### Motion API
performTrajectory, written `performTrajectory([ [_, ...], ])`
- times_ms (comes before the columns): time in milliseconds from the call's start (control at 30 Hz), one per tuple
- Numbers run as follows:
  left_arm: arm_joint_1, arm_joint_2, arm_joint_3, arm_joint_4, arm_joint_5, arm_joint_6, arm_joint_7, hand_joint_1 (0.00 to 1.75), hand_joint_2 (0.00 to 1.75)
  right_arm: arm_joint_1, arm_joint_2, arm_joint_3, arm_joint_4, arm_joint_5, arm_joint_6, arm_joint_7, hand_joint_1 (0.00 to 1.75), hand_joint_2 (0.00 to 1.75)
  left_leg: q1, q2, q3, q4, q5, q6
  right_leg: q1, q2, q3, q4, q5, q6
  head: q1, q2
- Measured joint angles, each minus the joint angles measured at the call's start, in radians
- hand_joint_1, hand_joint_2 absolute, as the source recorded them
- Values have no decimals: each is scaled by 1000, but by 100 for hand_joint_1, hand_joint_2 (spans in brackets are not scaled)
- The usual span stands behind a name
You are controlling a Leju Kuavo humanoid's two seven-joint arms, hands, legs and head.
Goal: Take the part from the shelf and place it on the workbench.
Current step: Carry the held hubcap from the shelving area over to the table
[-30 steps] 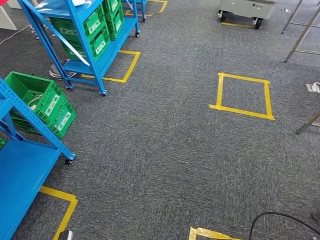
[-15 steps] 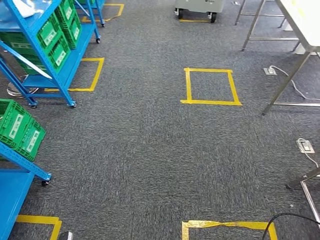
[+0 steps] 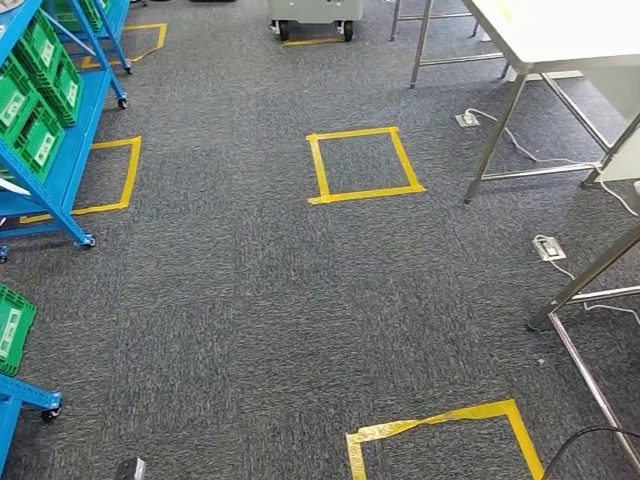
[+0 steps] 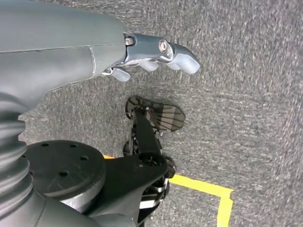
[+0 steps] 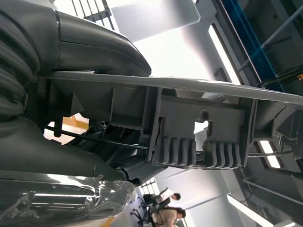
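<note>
The white-topped workbench stands at the far right in the head view, on metal legs. Blue shelves with green crates run along the left edge. In the right wrist view my right hand holds a grey moulded part, a flat plate with ribbed blocks, seen against the ceiling lights. My left hand hangs over the carpet with its fingers straight and nothing in it.
Yellow tape squares mark the grey carpet. A grey wheeled cart stands at the back. A second table's legs slant in at the right, beside a floor socket with cables. A black cable lies at the lower right.
The camera has turned to the right: the shelves and crates have slid off to the left, and the workbench and table legs have come into the picture at the right.
</note>
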Motion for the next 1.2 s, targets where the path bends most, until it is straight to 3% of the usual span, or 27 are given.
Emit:
performTrajectory([
  [33,-2,-1,0,0,0,-1,0,0,175,-1,0,-2,-4,13,-3,0,175,175,2,-3,1,2,-3,-6,-1,12,-3,-1,2,-7,0,0],
  [67,-3,-1,0,0,0,-2,-1,0,175,-6,1,-6,-10,40,-8,0,175,175,4,-22,-3,14,-14,-12,-2,24,-4,-2,4,-13,-1,0],
  [133,-2,-1,0,0,-1,-4,-2,0,175,-26,0,-16,-28,176,-57,1,175,175,7,-84,-42,99,-68,-19,-6,47,-6,-5,9,-23,-4,0],
  [200,2,-2,0,0,2,-6,-6,0,175,-32,-14,-11,-54,449,-196,2,175,175,7,-119,-114,239,-130,-18,-6,71,-9,-5,11,-27,-7,0],
  [233,4,-2,0,0,6,-6,-9,0,175,-27,-26,-3,-68,599,-272,2,175,175,7,-123,-140,286,-140,-16,-4,84,-10,-5,11,-28,-8,0],
  [267,7,-2,1,0,11,-5,-12,0,175,-21,-38,5,-83,742,-331,1,175,175,7,-125,-150,296,-128,-13,-4,98,-11,-4,12,-28,-8,0],
  [333,11,-2,3,0,18,-3,-15,0,175,-17,-57,17,-114,978,-375,-2,175,175,7,-139,-113,206,-56,-5,-4,131,-11,-4,15,-25,-8,0],
  [367,11,-2,4,0,19,-2,-18,0,175,-16,-66,23,-131,1104,-379,-2,175,175,8,-167,-81,135,-21,-1,-4,149,-12,-3,16,-22,-8,0],
  [400,10,-2,5,0,20,-2,-23,0,175,-12,-75,29,-148,1236,-382,-3,175,175,10,-192,-54,74,2,2,-5,166,-15,-1,18,-18,-8,0],
  [467,9,-2,6,0,21,-9,-37,0,175,9,-94,44,-183,1480,-384,-3,175,175,9,-223,-30,16,14,6,-7,194,-23,-2,22,-7,-8,0],
  [533,8,-3,6,0,19,-15,-46,0,175,45,-108,59,-221,1617,-385,-6,175,175,8,-201,-28,10,18,16,-11,206,-32,-6,27,4,-8,0],
  [600,10,-1,6,0,17,-16,-49,0,175,69,-116,70,-253,1666,-385,-7,175,175,9,-176,-28,5,25,29,-9,150,-53,30,2,10,-5,0],
  [667,14,0,6,0,18,-16,-50,0,175,80,-122,81,-275,1679,-385,-6,175,175,9,-148,-28,3,26,37,-4,75,-102,145,-68,15,-1,0],
  [733,18,0,6,0,17,-16,-50,0,175,90,-124,92,-287,1684,-385,-8,175,175,8,-119,-28,3,24,38,-4,56,-154,268,-123,21,-1,0],
  [767,18,0,6,0,17,-16,-50,0,175,97,-125,96,-291,1686,-385,-9,175,175,8,-105,-28,3,22,38,-4,54,-159,286,-124,23,-1,0],
  [800,18,0,6,0,17,-16,-50,0,175,102,-127,99,-295,1687,-385,-9,175,175,8,-92,-26,4,20,36,-4,51,-141,261,-106,23,-1,0],
  [833,18,-1,6,0,17,-16,-50,0,175,106,-128,101,-297,1688,-385,-9,175,175,8,-80,-22,4,17,34,-3,42,-104,198,-75,22,-1,0],
  [900,17,-1,6,0,17,-16,-50,0,175,110,-130,102,-299,1688,-385,-8,175,175,5,-57,-12,5,9,27,3,0,-21,54,-22,13,-1,0],
  [933,17,-1,6,0,17,-15,-50,0,175,111,-132,103,-300,1687,-385,-7,175,175,2,-46,-8,5,5,22,6,-14,2,13,-9,7,-2,0],
  [967,17,-1,6,0,17,-14,-51,0,175,115,-134,103,-300,1683,-385,-7,175,175,0,-36,-5,6,2,17,8,-18,10,-3,-6,1,-2,0],
  [1033,15,-2,6,0,14,-13,-51,0,175,133,-139,99,-300,1674,-385,-3,175,175,0,-15,-1,4,-2,7,9,9,7,-4,-3,-12,-2,0],
  [1067,13,-2,6,0,12,-13,-51,0,175,143,-141,95,-298,1677,-385,-1,175,175,2,-19,0,8,-8,1,7,21,7,-8,-1,-17,-3,0],
  [1133,11,-2,7,0,8,-13,-53,0,175,154,-142,87,-276,1702,-385,0,175,175,5,-62,-23,63,-47,-8,0,44,11,-18,5,-27,-7,0],
  [1200,12,-2,9,0,4,-13,-56,0,175,162,-141,81,-234,1717,-368,2,175,175,7,-110,-88,193,-109,-12,-3,67,10,-19,7,-31,-13,0],
])
